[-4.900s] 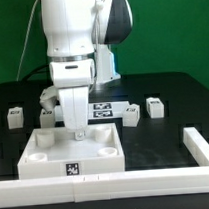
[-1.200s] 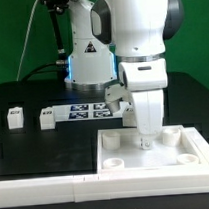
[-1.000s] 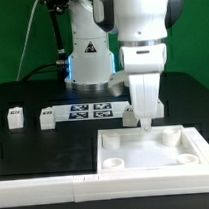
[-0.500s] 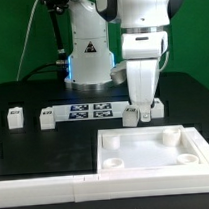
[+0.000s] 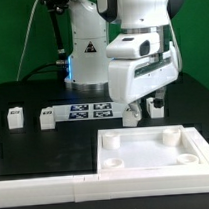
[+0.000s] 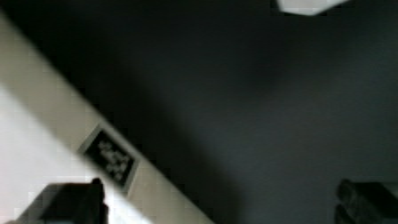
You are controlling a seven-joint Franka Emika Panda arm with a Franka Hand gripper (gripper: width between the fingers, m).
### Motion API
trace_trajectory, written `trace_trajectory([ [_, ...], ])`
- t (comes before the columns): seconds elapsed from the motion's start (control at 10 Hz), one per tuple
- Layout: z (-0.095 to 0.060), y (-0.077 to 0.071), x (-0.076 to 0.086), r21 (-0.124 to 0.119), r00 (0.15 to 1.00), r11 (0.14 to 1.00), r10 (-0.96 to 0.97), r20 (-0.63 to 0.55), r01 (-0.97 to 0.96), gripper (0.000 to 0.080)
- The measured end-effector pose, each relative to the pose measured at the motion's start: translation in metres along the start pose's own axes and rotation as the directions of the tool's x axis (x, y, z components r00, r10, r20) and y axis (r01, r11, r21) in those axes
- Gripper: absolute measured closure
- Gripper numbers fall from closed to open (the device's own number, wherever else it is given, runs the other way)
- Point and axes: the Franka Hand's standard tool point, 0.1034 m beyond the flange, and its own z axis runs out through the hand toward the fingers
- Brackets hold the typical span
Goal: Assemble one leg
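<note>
Several legs, small white posts with marker tags, stand on the black table in the exterior view: two at its left [image 5: 14, 117] [image 5: 45, 118] and two just behind the tray [image 5: 131, 114] [image 5: 155, 107]. The large white tray-like part [image 5: 156, 152] lies at the front right. My gripper [image 5: 145, 102] hangs above the two legs behind the tray and touches nothing. In the wrist view its fingertips [image 6: 71, 203] stand wide apart with mostly dark table between them. That view also shows a white edge with a marker tag [image 6: 112, 156] and a white piece [image 6: 317, 5].
The marker board [image 5: 91, 111] lies flat behind the legs. A low white wall [image 5: 47, 181] runs along the table's front, under the tray's front edge. The arm's base [image 5: 87, 53] stands behind the marker board.
The tray has gone from the front left to the front right. In the last second my gripper rose out of the tray, moved back over the two legs and turned.
</note>
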Motion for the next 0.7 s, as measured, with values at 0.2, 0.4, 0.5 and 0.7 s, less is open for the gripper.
trace_trajectory([
  [0.2,0.002,-0.013,-0.002,0.018,0.957,0.957,0.289,0.008,-0.289,0.015],
  [0.4,0.002,-0.018,0.002,0.028,0.889,0.889,0.458,0.002,-0.458,0.015],
  [0.5,0.002,-0.018,0.002,0.032,0.851,0.851,0.525,0.005,-0.525,0.015],
  [0.7,0.002,-0.02,0.002,0.037,0.802,0.801,0.597,0.008,-0.597,0.015],
])
